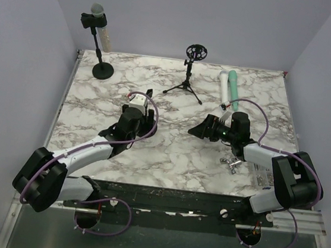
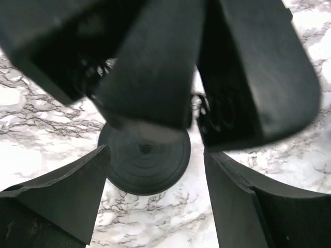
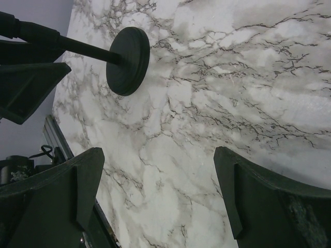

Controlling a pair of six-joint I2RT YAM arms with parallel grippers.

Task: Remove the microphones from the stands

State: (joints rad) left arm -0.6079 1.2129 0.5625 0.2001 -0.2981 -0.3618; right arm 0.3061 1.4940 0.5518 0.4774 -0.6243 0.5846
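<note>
Ahead of left fingers (image 2: 62,201), empty microphone (image 1: 96,9) clip

Left arm (image 1: 91,148): stretched forward and inward from my base, wrist raised. Left gripper (image 1: 146,98) points away from me, fingers (image 2: 67,201) parted. Right arm (image 1: 261,154): folded at the elbow, forearm reaching in toward centre, low. Right gripper (image 1: 198,129) points left, fingers (image 3: 51,201) spread wide.
</note>
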